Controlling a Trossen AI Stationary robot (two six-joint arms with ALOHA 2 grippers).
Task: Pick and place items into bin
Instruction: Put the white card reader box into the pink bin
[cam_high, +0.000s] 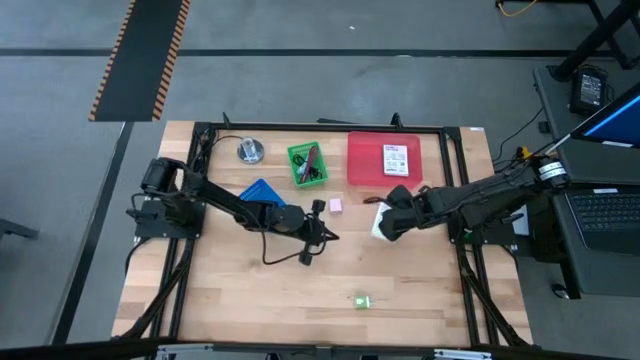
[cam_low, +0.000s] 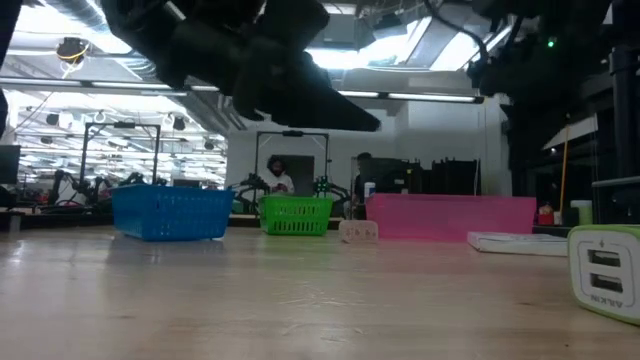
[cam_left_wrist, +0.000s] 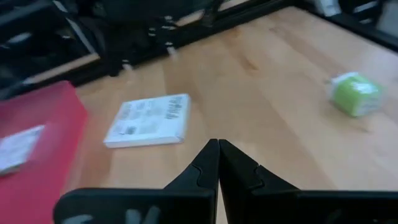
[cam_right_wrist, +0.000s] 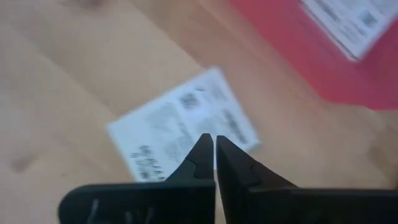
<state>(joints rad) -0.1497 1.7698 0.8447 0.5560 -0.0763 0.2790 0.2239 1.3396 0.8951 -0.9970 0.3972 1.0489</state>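
My right gripper (cam_right_wrist: 214, 140) is shut and hovers just over a white printed packet (cam_right_wrist: 180, 134) that lies flat on the table (cam_high: 381, 226). A second packet (cam_high: 397, 160) lies in the red bin (cam_high: 365, 160). My left gripper (cam_left_wrist: 217, 146) is shut at the table's middle (cam_high: 322, 236), pointing toward the first packet (cam_left_wrist: 149, 121). The pink cube (cam_high: 336, 205) and the green block (cam_high: 361, 300) sit on the wood. The dark red cord (cam_high: 308, 160) lies in the green basket (cam_high: 296, 178). A black cable (cam_high: 283, 258) curls beside my left gripper. The blue-silver piece does not show.
A blue basket (cam_high: 258, 190) sits partly under my left arm. The round silver metal object (cam_high: 250, 151) stands near the far edge. A black frame (cam_high: 440, 130) rims the table. Bare wood spreads along the near side around the green block (cam_low: 605, 270).
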